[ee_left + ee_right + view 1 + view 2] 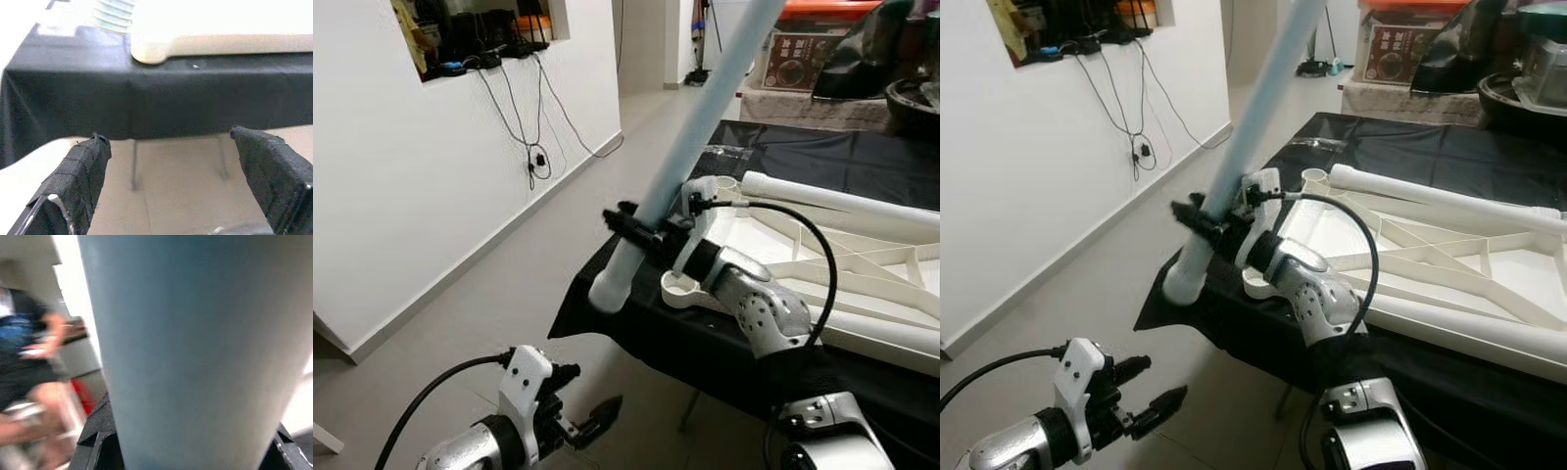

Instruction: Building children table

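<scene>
- Table leg (690, 147), a long pale blue-white tube, slants steeply up over the near corner of the black-draped work surface, its lower end (1182, 282) hanging in front of the black cloth there.
- Right gripper (641, 233) has its black fingers clamped across the leg a little above that lower end; the wrist view looks straight onto the tube (195, 352) with a finger (95, 440) at either side of it.
- Just beside the gripper lies the white tabletop (1449, 264), upside down with its ribs showing, on the black cloth (862, 162).
- A round socket (677, 291) at the tabletop's near corner sits right below the right wrist, and another socket (1314, 178) shows at the corner further along.
- A second white leg (842, 196) lies flat along the tabletop's far side.
- Left gripper (592, 419) hangs low over the floor in front of the table, well apart from the leg, fingers (80, 171) spread wide with nothing between them; its wrist view faces the draped table edge.
- Cables (524, 122) trail down the white wall on the left.
- A blurred person (29, 357) sits in the background of the right wrist view.
</scene>
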Controlling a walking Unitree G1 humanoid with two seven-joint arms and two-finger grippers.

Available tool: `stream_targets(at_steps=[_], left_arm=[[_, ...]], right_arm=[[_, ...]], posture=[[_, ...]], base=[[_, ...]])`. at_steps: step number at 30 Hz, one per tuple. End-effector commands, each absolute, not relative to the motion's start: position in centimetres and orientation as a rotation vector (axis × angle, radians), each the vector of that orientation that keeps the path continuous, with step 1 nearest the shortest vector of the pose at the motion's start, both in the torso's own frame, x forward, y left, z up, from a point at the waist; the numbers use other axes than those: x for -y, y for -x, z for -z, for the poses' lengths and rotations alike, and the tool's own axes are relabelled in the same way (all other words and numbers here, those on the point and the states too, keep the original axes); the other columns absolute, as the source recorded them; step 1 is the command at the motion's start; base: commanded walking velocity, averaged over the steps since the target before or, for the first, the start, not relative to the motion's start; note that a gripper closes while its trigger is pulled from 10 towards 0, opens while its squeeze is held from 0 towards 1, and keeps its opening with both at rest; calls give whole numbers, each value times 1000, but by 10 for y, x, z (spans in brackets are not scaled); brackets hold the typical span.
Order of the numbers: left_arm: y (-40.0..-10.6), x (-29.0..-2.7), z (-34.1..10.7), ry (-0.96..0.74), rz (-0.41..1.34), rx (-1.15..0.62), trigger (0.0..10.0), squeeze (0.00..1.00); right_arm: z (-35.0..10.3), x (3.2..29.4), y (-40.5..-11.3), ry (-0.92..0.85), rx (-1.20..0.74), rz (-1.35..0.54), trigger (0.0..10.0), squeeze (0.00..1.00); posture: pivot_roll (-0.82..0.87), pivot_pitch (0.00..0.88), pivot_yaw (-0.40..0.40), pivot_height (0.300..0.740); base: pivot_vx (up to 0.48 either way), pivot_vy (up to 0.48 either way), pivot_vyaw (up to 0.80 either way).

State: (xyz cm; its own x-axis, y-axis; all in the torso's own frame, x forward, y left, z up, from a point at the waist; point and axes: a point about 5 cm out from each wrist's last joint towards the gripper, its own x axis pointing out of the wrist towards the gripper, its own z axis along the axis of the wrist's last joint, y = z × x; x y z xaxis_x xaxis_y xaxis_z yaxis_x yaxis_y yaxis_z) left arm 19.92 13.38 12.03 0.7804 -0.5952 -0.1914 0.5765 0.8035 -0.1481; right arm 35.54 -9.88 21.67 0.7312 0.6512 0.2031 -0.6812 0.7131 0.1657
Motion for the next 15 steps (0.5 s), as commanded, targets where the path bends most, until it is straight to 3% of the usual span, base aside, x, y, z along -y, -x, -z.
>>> stream_targets(at_steps=[1, 5, 6, 7, 8, 9, 15], left_arm=[[-204, -136, -124, 65, 573, -197, 10000, 0], [-204, -136, -124, 65, 573, -197, 10000, 0], [-208, -135, -128, 61, 537, -169, 10000, 0], [-218, -135, -141, 45, 430, -89, 10000, 0], [-218, -135, -141, 45, 430, -89, 10000, 0], [-231, -136, -160, 33, 277, 12, 10000, 0], [-238, -144, -168, -7, 95, 66, 10000, 0]], right_arm=[[-224, 101, -359, -177, 191, -630, 0, 0], [-224, 101, -359, -177, 191, -630, 0, 0], [-226, 105, -361, -135, 221, -551, 0, 0], [-229, 110, -359, -96, 268, -427, 1098, 0], [-229, 110, -359, -96, 268, -427, 1098, 0], [-233, 115, -355, -58, 333, -280, 10000, 0], [-231, 110, -348, -61, 372, -244, 10000, 0]], posture=[[17, 0, 48, 740], [17, 0, 48, 740], [17, 0, 48, 740], [18, 0, 38, 740], [18, 0, 38, 740], [20, 0, 33, 740], [20, 0, 33, 740]], base=[[0, 0, 0], [0, 0, 0], [0, 0, 0], [0, 0, 0], [0, 0, 0], [0, 0, 0], [0, 0, 0]])
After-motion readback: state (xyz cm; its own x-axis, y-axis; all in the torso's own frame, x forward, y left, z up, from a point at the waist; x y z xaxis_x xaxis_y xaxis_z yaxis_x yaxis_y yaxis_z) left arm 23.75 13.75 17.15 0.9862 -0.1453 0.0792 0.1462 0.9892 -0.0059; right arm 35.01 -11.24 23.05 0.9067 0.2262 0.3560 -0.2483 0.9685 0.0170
